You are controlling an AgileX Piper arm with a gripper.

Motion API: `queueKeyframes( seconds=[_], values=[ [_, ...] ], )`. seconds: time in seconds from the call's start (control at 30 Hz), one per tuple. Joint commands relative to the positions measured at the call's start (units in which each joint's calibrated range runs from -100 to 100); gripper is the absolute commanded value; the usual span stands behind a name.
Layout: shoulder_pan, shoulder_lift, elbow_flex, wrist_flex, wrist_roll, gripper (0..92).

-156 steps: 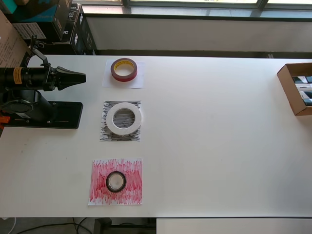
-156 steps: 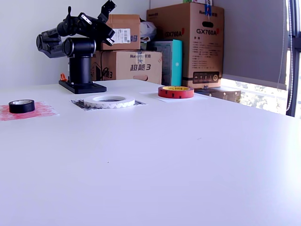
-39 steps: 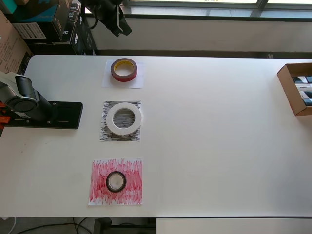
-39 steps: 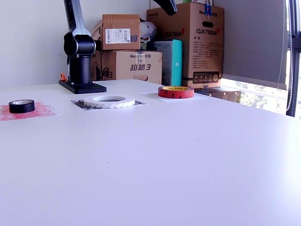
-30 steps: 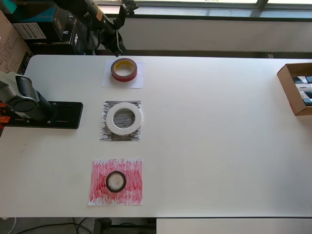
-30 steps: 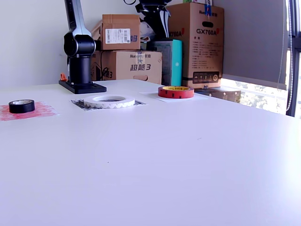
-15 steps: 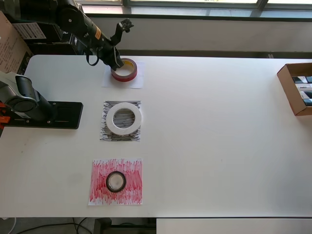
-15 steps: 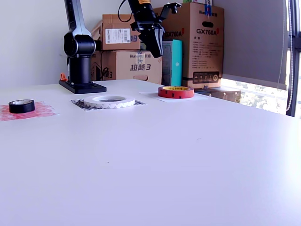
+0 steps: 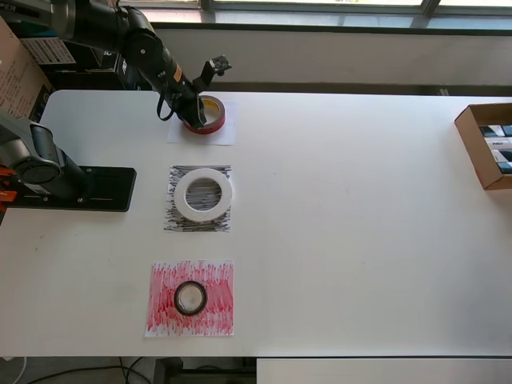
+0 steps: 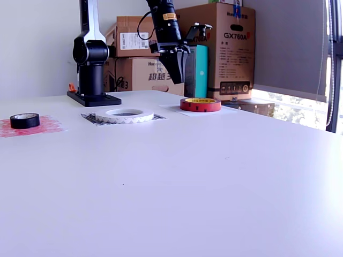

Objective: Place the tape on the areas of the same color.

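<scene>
The dark-red tape roll (image 9: 211,115) (image 10: 200,104) lies on the plain white sheet (image 9: 216,134) at the table's back. My gripper (image 9: 193,110) (image 10: 180,79) points down just above it. In the overhead view it covers the roll's left edge. Its fingers read as one dark wedge, and I cannot tell whether they are apart. The wide white ring (image 9: 204,194) (image 10: 124,114) lies on the black-scribbled sheet (image 9: 178,220). On the red-scribbled sheet (image 9: 164,308) (image 10: 45,126) sits the small black roll (image 9: 190,298) (image 10: 24,120).
The arm's black base (image 9: 76,188) (image 10: 92,96) stands at the overhead view's left. An open cardboard box (image 9: 486,144) sits at the table's right edge. Stacked cartons (image 10: 220,48) stand behind the table in the exterior view.
The arm has swung from its folded rest pose out over the table's back. In the last second the gripper came down toward the dark-red roll. No tape has moved.
</scene>
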Motion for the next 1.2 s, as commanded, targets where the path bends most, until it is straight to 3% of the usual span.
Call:
queueKeyframes(
  seconds=[0.0, 0.27, 0.47, 0.73, 1.17],
  values=[
    [0.22, 1.2, -0.97, -1.32, 3.75, 4.8],
    [0.3, 5.79, -3.88, -0.64, 9.07, 4.8],
    [0.3, 8.59, -4.61, -0.73, 9.57, 5.9],
    [2.27, 10.47, -4.61, -0.98, 9.57, 24.2],
    [4.8, 11.78, -4.06, -1.07, 9.57, 39.7]
  ],
)
